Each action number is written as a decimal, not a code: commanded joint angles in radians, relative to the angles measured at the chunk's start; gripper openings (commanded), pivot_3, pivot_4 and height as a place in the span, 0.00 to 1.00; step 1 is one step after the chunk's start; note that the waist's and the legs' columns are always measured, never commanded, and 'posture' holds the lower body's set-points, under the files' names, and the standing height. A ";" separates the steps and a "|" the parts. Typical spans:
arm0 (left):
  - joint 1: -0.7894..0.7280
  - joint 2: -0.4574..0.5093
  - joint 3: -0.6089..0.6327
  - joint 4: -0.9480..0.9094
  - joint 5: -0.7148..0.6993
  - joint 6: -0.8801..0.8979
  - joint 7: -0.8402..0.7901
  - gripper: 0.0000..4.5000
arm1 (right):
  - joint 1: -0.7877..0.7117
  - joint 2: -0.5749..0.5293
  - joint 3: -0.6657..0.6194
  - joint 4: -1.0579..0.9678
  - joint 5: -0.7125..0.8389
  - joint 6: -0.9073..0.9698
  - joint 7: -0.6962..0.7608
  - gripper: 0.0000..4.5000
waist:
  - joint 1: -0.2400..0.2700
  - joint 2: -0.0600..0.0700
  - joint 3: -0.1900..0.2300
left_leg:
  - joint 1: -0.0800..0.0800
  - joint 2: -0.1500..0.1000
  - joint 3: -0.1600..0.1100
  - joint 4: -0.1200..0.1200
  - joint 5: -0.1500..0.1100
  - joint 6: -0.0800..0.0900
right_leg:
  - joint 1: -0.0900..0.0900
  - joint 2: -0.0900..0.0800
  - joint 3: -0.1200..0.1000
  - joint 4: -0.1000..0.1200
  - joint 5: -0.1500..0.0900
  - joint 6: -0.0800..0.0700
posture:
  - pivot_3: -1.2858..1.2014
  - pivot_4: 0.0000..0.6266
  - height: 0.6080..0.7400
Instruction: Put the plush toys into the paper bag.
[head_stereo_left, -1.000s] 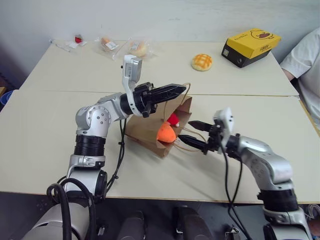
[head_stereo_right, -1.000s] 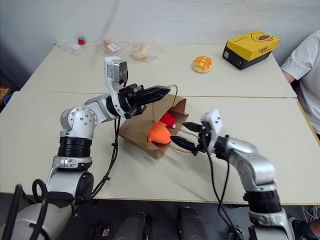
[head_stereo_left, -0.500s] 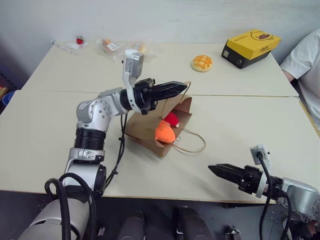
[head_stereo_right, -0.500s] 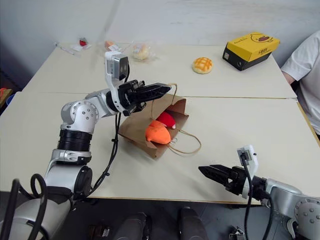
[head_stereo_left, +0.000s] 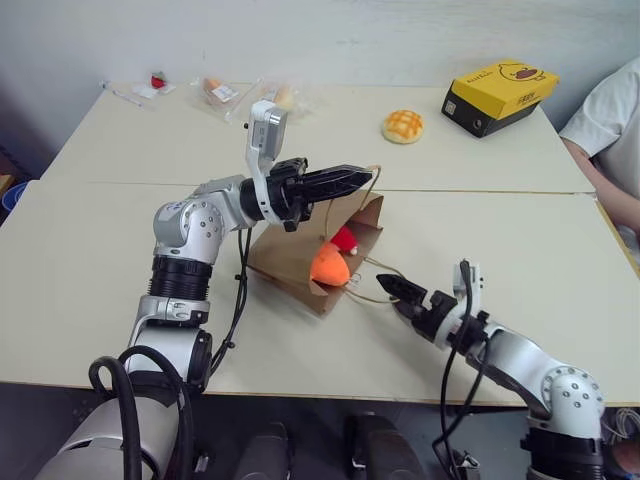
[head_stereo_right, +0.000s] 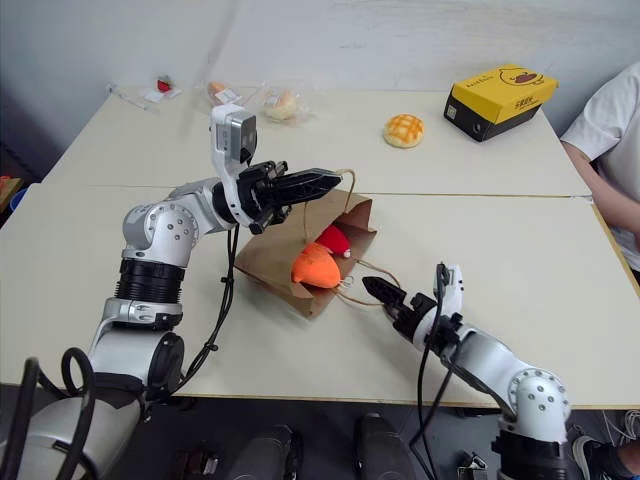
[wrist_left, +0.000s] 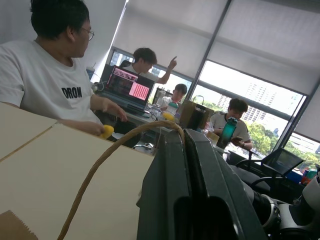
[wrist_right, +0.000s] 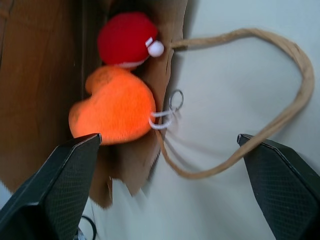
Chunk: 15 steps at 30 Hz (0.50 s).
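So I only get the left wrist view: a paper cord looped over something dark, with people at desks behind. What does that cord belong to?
Observer: It is a handle of the paper bag, which lies on its side on the table. The left gripper holds that handle up, jaws shut on it.
Operator: Is anything in the bag?
Observer: The orange plush toy and the red plush toy sit at its open mouth.
Operator: And the other arm?
Observer: The right gripper hovers low by the bag's other handle, jaws open, holding nothing.
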 joint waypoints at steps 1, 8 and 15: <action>-0.025 0.010 0.011 0.004 0.007 -0.031 -0.018 0.00 | -0.018 0.023 0.042 0.006 -0.030 -0.037 0.002 0.79 | 0.000 0.000 0.000 | 0.000 0.000 0.000 0.000 0.000 0.000 | 0.000 0.000 0.000 0.000 0.000 0.000 | 0.52 0.24 1.00; -0.041 -0.003 0.020 0.031 0.006 -0.048 -0.019 0.00 | -0.021 0.027 0.002 -0.108 -0.126 -0.152 0.102 0.24 | 0.006 0.000 0.000 | -0.003 0.000 0.000 -0.001 0.000 0.001 | -0.001 0.000 0.000 0.001 0.000 0.000 | 0.52 0.24 1.00; -0.069 0.010 0.059 0.072 -0.017 -0.046 -0.019 0.00 | -0.057 -0.045 -0.105 -0.236 -0.054 -0.241 0.227 0.00 | 0.007 0.000 0.000 | -0.004 0.000 0.000 -0.001 -0.001 0.002 | -0.001 0.000 -0.001 0.000 0.000 0.000 | 0.52 0.24 1.00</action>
